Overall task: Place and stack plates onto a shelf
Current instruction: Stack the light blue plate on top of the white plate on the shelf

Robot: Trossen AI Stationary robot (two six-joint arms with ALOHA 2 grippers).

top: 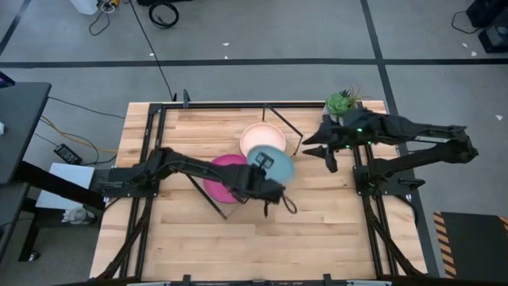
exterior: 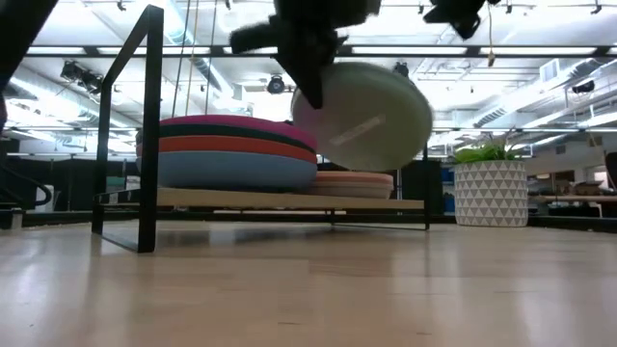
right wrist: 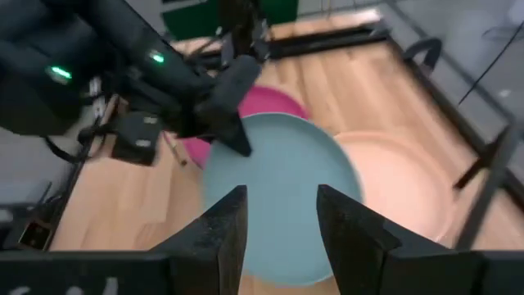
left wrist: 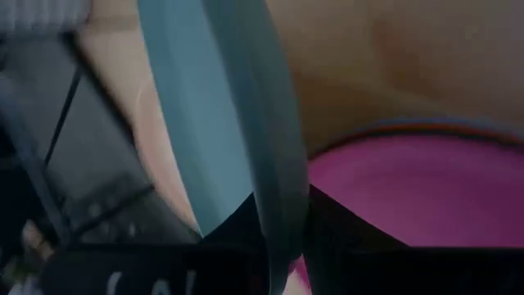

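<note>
Carrying the light blue plate [top: 271,164] clamped on its rim, the left gripper [top: 266,187] hangs at frame centre above the shelf [exterior: 289,200]. Left of it, the magenta-topped stack [exterior: 231,149] looks finished; a cream plate [top: 261,137] starts the second. The right gripper [top: 328,156] waits upper right, fingers spread and empty.

Even, bright light falls from above on the pale wooden worktop [top: 198,238], and the dark arms cast only faint, soft shadows. In the low view, long ceiling strip lights [exterior: 540,48] glare white, leaving the black metal shelf frame [exterior: 149,135] in silhouette. The left wrist view is heavily blurred, with the light blue round plate [left wrist: 237,123] smeared. The right wrist view shows motion blur.
</note>
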